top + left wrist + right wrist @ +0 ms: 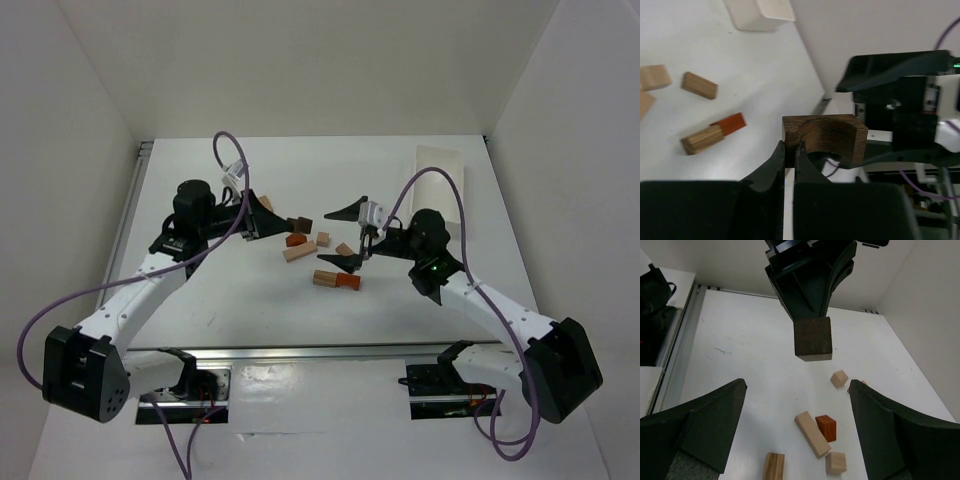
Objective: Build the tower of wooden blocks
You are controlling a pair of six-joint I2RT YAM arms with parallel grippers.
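While both arms lean in over the white worktop (pixel 250 300), my left end effector (pixel 790 155) is clamped on a dark brown block (pixel 822 137) with an arched cut-out. It holds the block off the surface and faces my right end effector (pixel 797 385), whose fingers stand wide apart with nothing between them. From the right wrist, the dark block hangs beyond that gap and touches neither finger.

The loose pieces lie clustered between the two arms near the worktop's middle. I count:
- one white tray (pixel 440 165)
- one long tan bar (pixel 299 251)
- one tan-and-orange pair (pixel 337 281) lying end to end
- one reddish-orange block (pixel 296 240) just beside the bar
- three small tan ones: a small tan block (pixel 323 239), a second tan block (pixel 344 249) and a third just beyond my left end effector

The pair sits under the right end effector's near finger. The tray lies by the far right corner, well apart from the cluster. Bare worktop runs to the far wall and down the left side, and white walls close three sides.
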